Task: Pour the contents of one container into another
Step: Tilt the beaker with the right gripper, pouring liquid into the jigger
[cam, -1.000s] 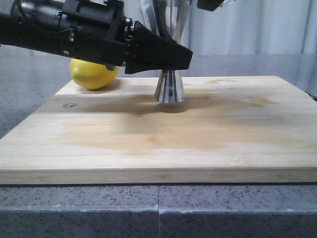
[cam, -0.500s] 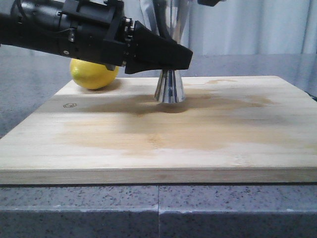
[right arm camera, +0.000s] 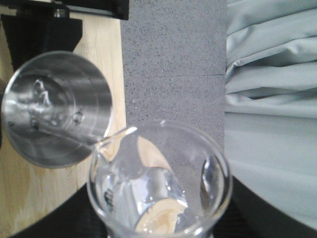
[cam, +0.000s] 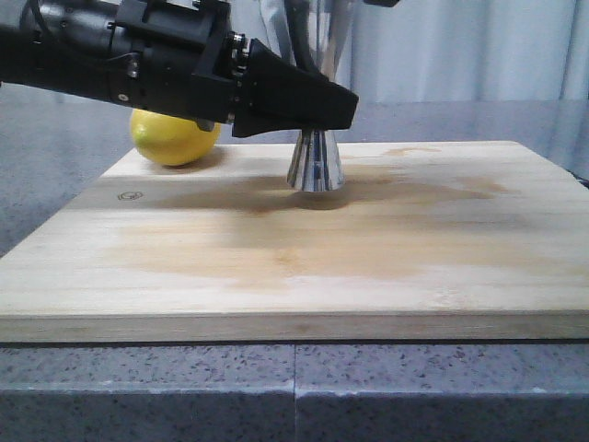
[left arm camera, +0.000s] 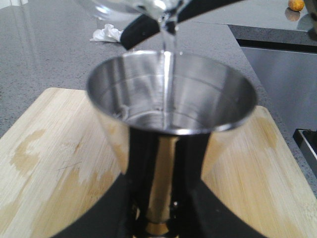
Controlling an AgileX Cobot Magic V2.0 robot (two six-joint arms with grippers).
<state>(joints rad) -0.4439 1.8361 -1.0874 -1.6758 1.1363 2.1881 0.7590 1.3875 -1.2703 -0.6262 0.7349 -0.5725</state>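
The steel jigger (cam: 315, 161) stands upright on the wooden cutting board (cam: 304, 267), toward its far edge, long axis vertical and open mouth up. The left claw (cam: 308, 103) pinches it at the waist. Above it the glass beaker (right arm camera: 158, 181), pinched in the right claw (right arm camera: 163, 225), tilts lip-down toward the jigger, a thin stream (left arm camera: 167, 74) falling inside. A lemon (cam: 173, 138) sits by the board's far left corner; the near half of the board lies open, the grey surface (cam: 294, 391) beyond its edges.

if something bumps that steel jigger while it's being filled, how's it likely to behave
The jigger would probably tip easily: it is tall, pinched at the waist, and liquid is collecting in its top cup, raising the weight. The left tool around its waist likely steadies it. Its polished steel looks slippery, more so on the stained board.
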